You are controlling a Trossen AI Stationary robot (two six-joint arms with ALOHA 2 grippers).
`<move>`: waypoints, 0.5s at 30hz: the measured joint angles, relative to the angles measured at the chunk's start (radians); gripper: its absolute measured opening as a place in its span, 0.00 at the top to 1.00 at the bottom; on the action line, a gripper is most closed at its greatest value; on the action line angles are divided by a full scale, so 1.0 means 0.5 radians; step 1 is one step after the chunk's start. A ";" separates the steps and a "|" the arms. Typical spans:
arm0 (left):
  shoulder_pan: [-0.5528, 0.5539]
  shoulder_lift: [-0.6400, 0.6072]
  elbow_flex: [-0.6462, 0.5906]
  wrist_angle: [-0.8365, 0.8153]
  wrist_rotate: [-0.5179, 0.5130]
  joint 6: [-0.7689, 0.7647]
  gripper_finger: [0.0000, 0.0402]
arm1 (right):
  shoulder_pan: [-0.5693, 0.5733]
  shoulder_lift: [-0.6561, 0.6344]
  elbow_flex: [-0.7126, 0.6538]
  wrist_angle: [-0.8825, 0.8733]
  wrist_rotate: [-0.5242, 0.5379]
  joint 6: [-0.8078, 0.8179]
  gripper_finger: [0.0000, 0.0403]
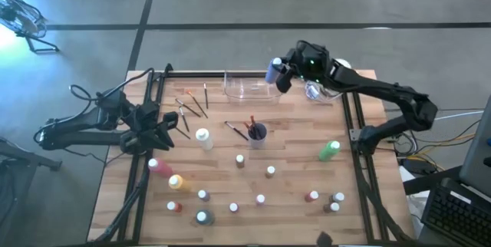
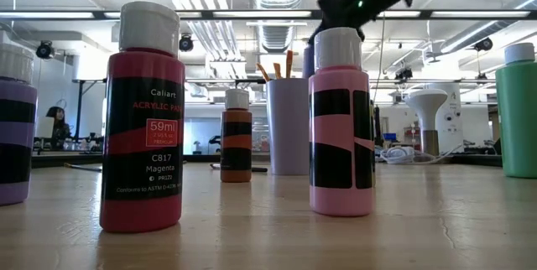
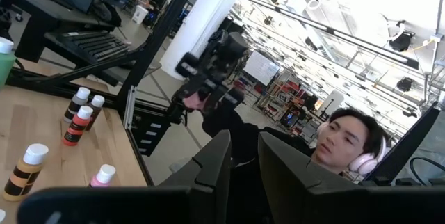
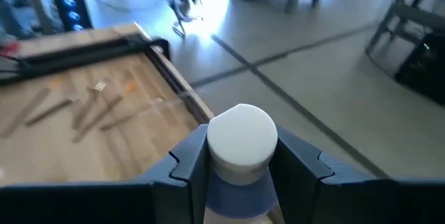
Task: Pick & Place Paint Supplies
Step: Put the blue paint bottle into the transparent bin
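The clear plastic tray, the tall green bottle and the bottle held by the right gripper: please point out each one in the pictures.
clear plastic tray (image 1: 247, 93), high view, on its front rim.
tall green bottle (image 1: 330, 151), high view, on its body.
purple bottle (image 4: 242, 135), right wrist view, on its white cap, between the right gripper's (image 4: 243, 160) fingers.

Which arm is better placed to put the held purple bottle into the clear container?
The right. Its gripper already holds the purple bottle beside the clear container. The left gripper waits at the table's left edge, farther away.
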 joint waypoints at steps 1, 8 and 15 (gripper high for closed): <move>-0.001 0.000 0.000 0.000 0.000 0.000 0.80 | -0.025 0.033 0.007 0.001 -0.026 0.001 0.70; 0.000 0.000 -0.001 0.000 0.000 0.000 0.80 | -0.140 0.230 0.033 0.030 -0.147 -0.001 0.71; 0.000 0.000 -0.001 0.001 -0.001 0.000 0.80 | -0.211 0.355 0.032 0.202 -0.234 -0.001 0.69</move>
